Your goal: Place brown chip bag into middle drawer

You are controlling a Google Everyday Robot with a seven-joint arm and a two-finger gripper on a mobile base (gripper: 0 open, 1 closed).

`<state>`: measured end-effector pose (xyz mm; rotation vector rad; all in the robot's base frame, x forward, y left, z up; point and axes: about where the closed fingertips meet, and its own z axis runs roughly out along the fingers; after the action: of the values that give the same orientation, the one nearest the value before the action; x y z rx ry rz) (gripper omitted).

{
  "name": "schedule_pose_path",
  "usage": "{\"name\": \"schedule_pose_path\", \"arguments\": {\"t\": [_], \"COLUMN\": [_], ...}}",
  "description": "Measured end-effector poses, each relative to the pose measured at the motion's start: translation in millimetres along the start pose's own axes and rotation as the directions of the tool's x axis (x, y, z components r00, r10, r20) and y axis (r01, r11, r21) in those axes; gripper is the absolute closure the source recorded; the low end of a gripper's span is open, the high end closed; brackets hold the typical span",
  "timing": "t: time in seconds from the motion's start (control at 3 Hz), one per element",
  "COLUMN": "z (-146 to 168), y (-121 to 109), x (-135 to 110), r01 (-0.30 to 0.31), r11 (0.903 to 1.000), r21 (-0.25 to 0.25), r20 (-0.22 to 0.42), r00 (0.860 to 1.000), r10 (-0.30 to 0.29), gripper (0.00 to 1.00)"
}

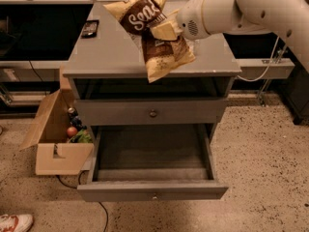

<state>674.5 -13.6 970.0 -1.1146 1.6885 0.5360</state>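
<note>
The brown chip bag (pixel 154 35) with white script lettering and a pale yellow lower part hangs in the air over the front edge of the grey cabinet top (pixel 106 52). My gripper (pixel 163 29) is shut on the bag's middle and holds it lifted, the white arm reaching in from the upper right. The middle drawer (pixel 152 166), the lowest one with a small knob on its front, is pulled wide open below and holds nothing. The drawer front above it (pixel 153 113) with a round knob is shut.
A small dark object (pixel 90 28) lies at the back left of the cabinet top. An open cardboard box (pixel 55 139) with cans and fruit stands on the speckled floor left of the cabinet. A shoe (pixel 12 223) shows at the bottom left. A cable runs under the drawer.
</note>
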Motion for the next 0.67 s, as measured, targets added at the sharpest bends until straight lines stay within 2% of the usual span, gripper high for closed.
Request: {"name": "schedule_pose_path", "arguments": {"t": [0.33,0.67], "z": [-14.2,-38.7], "y": [16.4,39.7], "x": [36.7,88.4], "r01": [0.009,-0.010], "r11": [0.9982,0.9984], "r21": [-0.060,-0.057], "r20": [-0.080,-0.168], "r00": [0.997,0.986], "r10": [-0.013,0.000], "gripper": [1.00,1.00]}}
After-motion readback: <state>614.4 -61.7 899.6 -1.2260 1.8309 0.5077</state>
